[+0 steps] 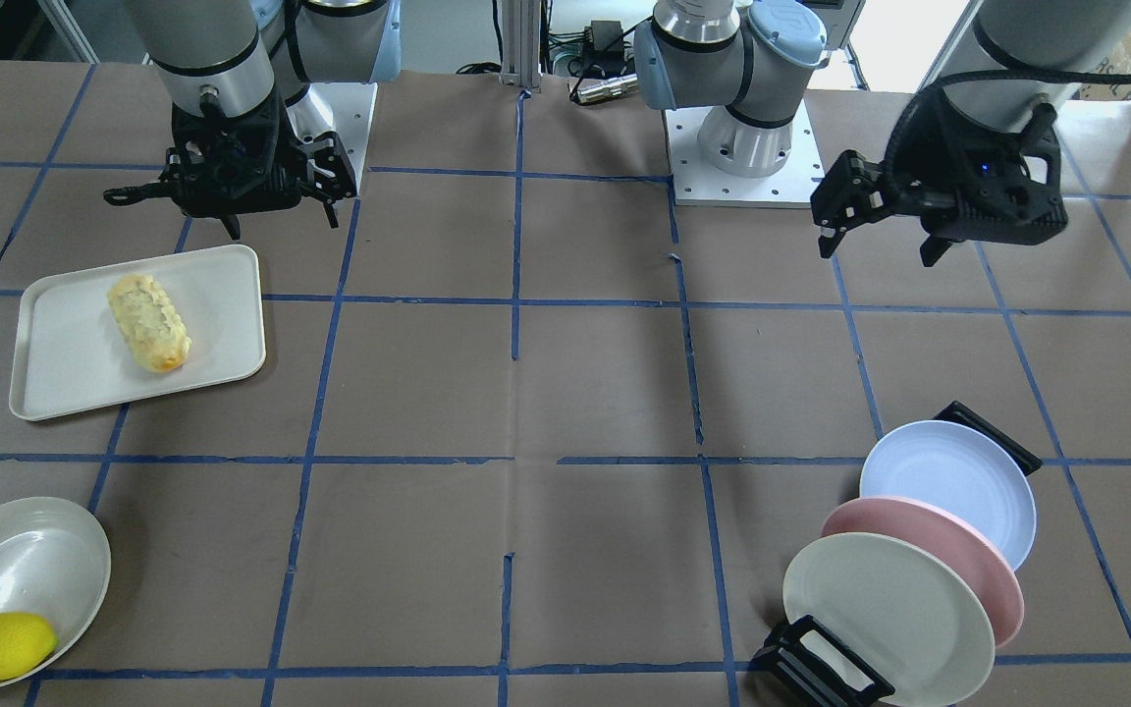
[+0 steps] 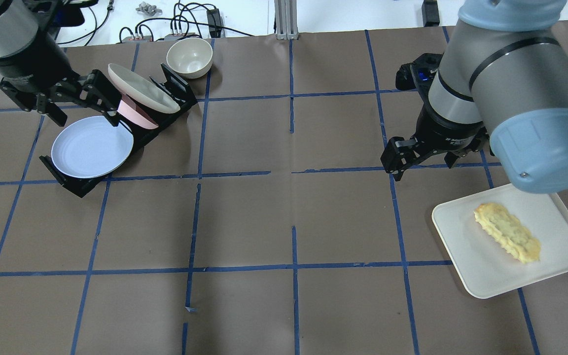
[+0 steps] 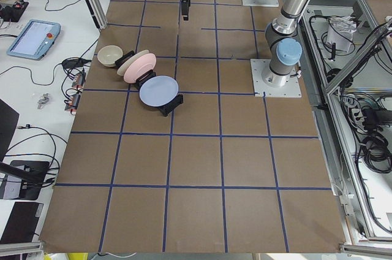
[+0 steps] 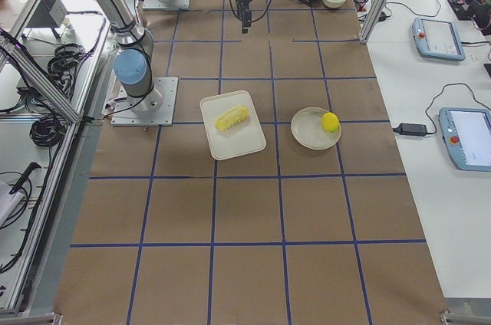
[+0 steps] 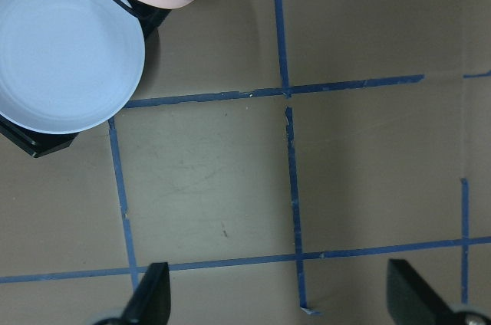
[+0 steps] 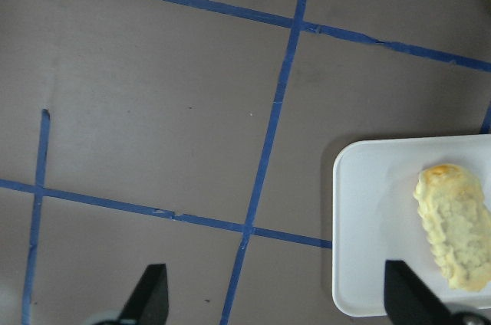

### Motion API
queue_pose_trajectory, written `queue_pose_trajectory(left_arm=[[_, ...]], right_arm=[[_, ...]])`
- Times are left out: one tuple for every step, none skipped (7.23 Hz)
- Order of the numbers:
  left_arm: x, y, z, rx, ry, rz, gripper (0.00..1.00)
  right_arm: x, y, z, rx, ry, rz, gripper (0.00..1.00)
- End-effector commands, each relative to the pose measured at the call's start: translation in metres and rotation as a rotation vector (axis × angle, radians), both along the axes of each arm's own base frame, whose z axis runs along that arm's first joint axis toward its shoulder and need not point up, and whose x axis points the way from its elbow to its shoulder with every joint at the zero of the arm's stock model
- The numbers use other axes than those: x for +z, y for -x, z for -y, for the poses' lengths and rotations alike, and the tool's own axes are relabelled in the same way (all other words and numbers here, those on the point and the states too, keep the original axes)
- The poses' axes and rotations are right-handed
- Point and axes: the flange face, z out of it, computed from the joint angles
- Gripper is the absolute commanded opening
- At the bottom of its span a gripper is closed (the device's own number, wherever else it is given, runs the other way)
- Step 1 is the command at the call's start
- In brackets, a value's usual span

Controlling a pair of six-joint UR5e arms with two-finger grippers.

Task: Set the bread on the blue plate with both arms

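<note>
On the brown table [image 1: 565, 393], gridded in blue tape, the bread [image 1: 149, 322] lies on a white tray [image 1: 65, 363] at the robot's right. The right gripper [image 6: 280, 294] hangs above the table just beside the tray, jaws spread wide and empty. Well apart on the left, the blue plate [image 1: 948, 486] leans in a black rack [image 1: 816, 668] with a pink plate [image 1: 978, 560] and a cream plate [image 1: 880, 604], and the left gripper [image 5: 280, 298] hovers near it, jaws wide, holding nothing.
</note>
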Motion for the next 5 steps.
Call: queue_pose_trajectory(left_arm=[[-0.024, -0.092, 0.029, -0.058, -0.031, -0.024, 1.0], [-0.034, -0.135, 0.049, -0.087, -0.038, -0.037, 1.0], [-0.057, -0.175, 0.072, -0.133, -0.064, -0.057, 1.0], [-0.097, -0.223, 0.095, -0.138, -0.102, -0.097, 1.0], [-0.129, -0.257, 0.114, -0.138, -0.101, -0.157, 1.0]], right_arm=[[-0.027, 0.071, 0.011, 0.075, -0.025, -0.002, 1.0], [-0.048, 0.12, 0.013, 0.094, -0.028, 0.0, 1.0], [-0.084, 0.163, 0.005, 0.132, 0.01, -0.008, 1.0], [-0.122, 0.18, -0.004, 0.153, 0.058, -0.051, 1.0], [-0.161, 0.196, -0.013, 0.159, 0.081, -0.061, 1.0]])
